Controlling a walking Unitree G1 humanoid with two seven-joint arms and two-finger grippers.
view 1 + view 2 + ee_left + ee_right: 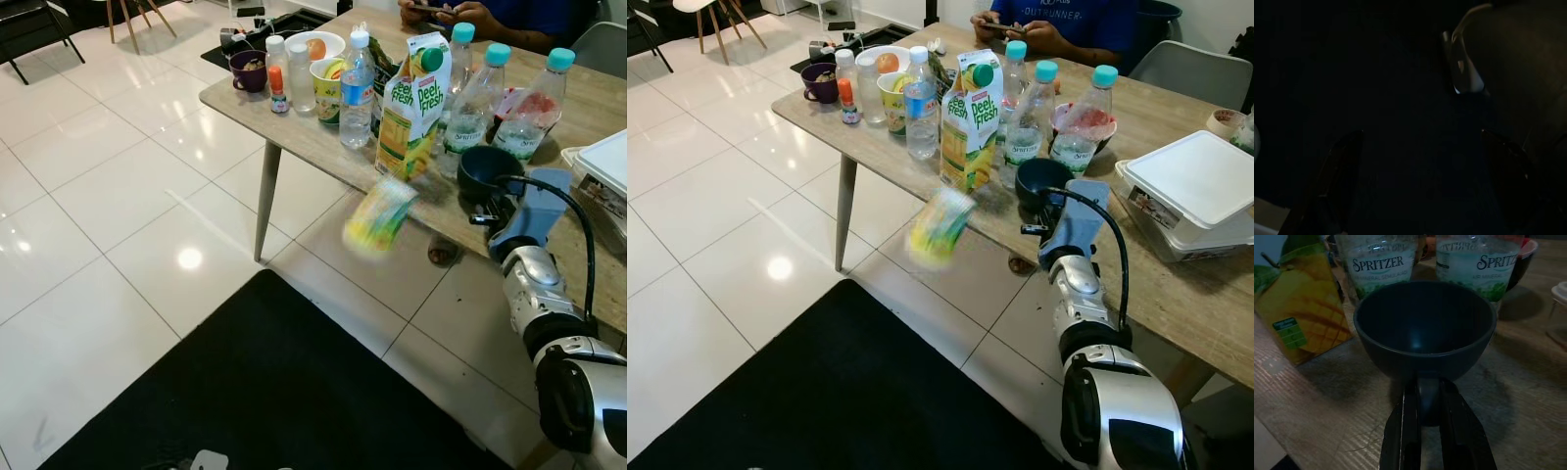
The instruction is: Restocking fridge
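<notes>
Home dining area: wooden table (1176,294), tiled floor (88,196), chairs (1190,69).

Several capped bottles (921,103), one juice carton (967,117), two mugs (1042,182).

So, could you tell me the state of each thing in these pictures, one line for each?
right gripper: shut on the dark cup's handle.
dark cup: upright, empty, on the table.
juice carton: upright, green cap on.
Spritzer bottles: upright, capped.
yellow-green pack: blurred, off the table edge, apparently in mid-air.
white box: lid closed.
left gripper: in the dark, fingers apart.
</notes>
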